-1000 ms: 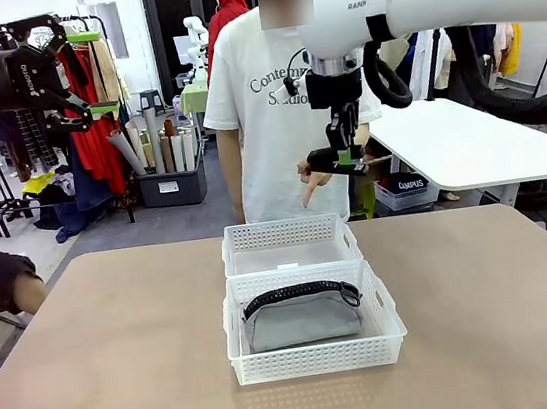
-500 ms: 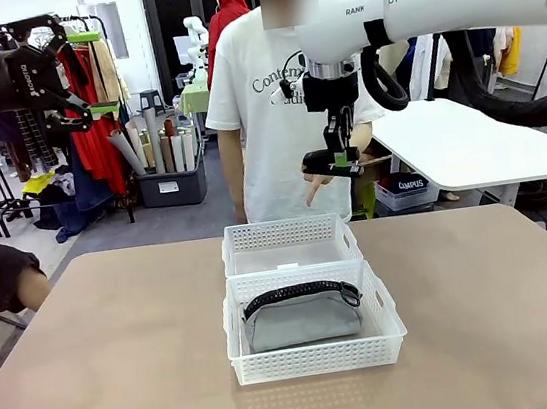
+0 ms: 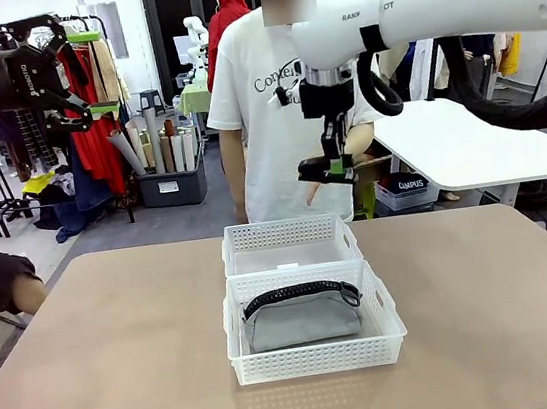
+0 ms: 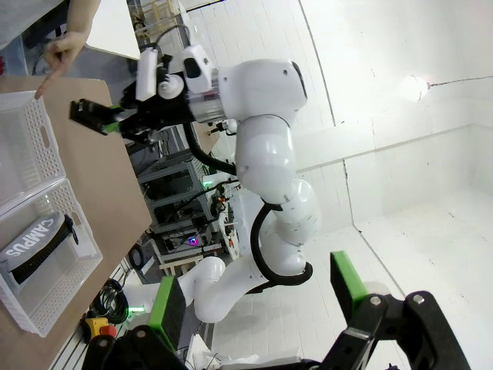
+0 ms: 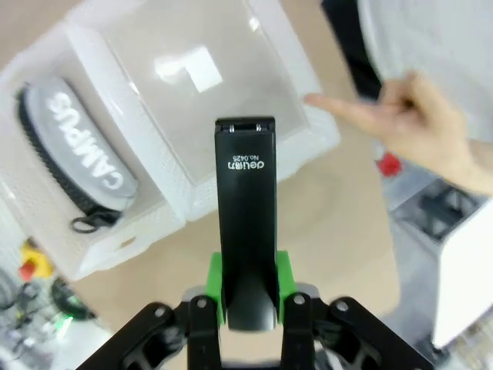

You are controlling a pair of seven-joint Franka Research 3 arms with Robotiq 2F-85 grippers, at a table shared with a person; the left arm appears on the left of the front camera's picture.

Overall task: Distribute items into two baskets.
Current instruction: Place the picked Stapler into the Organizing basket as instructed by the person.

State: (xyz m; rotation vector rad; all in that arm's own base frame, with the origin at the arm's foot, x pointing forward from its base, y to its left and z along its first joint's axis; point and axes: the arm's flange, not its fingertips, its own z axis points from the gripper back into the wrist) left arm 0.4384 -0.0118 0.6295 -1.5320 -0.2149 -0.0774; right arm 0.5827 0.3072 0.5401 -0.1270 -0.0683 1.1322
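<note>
Carrying the stapler (image 5: 246,231) clenched in the right gripper (image 3: 327,168) (left gripper (image 3: 85,73) released) high above the empty far basket (image 3: 289,245); next, lowering needed.

Stapler (image 5: 246,223): rear end visible past the right gripper (image 5: 248,289) pads, so its full length can be read; front view shows it only as a small dark sliver.
Pouch (image 3: 302,314): lower part sits behind the near basket (image 3: 319,358) lattice wall, bottom edge not visible.
Left gripper (image 4: 258,297): finger bases cut off by the wrist view's bottom edge.
Person's hand (image 5: 420,127): motion-blurred, wrist cut by the right edge.
Far basket (image 4: 27,150): cropped at the left edge of the left wrist view.
</note>
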